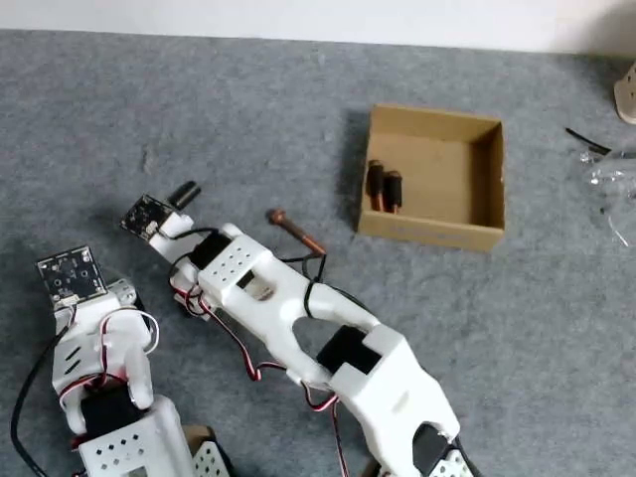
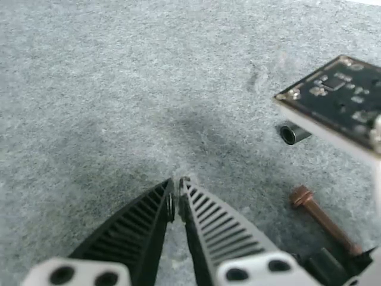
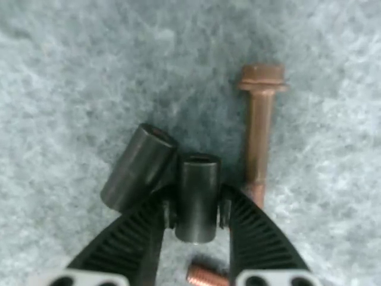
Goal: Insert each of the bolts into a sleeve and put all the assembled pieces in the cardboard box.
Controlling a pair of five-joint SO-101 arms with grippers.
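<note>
My right gripper is part open around a short black sleeve end-on between its fingers. A second black sleeve leans against it on one side, and a copper bolt lies on the carpet on the other. A copper threaded end shows between the finger bases. My left gripper is shut on nothing, over bare carpet. Beyond it lie a black sleeve and a copper bolt. From above, a sleeve and a bolt lie left of the cardboard box, which holds two assembled pieces.
The right arm stretches across the grey carpet toward the left-centre, and its wrist board is close to the left arm's board. Clear plastic items lie at the right edge. A pale object sits in the far right corner.
</note>
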